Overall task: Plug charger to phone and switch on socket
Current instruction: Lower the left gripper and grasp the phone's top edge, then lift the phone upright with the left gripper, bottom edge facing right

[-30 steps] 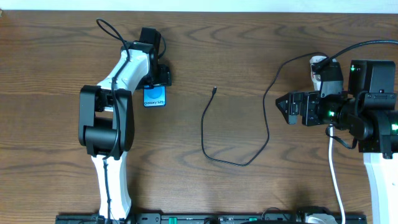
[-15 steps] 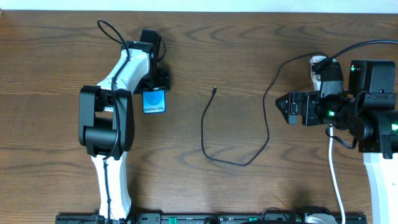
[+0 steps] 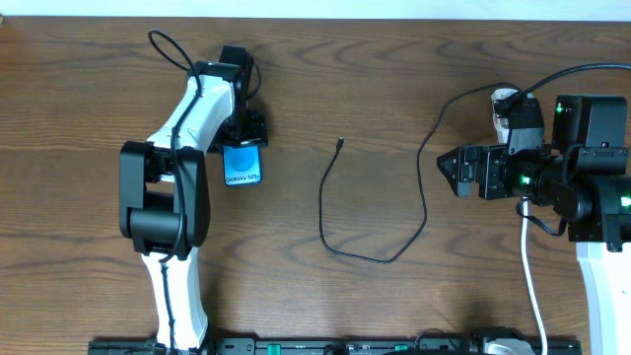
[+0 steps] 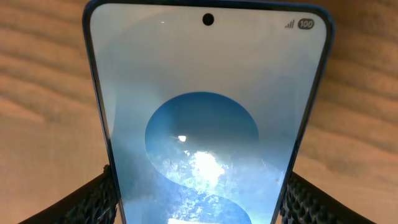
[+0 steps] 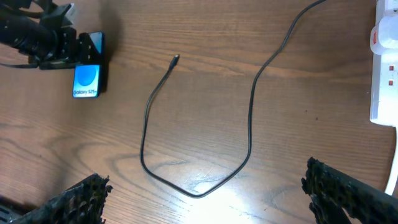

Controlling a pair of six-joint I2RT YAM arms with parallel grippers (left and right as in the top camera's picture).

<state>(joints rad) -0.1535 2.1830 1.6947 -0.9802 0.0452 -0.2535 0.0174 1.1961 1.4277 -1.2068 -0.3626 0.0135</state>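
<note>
The left end effector (image 3: 245,144) pinches the phone (image 3: 244,168) by its long edges around the middle, screen up, jutting beyond its fingers.

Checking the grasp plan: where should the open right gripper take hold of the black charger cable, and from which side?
Just behind the plug tip, from above, closing across the charger. It lies flat on the table, that end free and nearly straight, so a short stub could be aimed at the phone.
</note>
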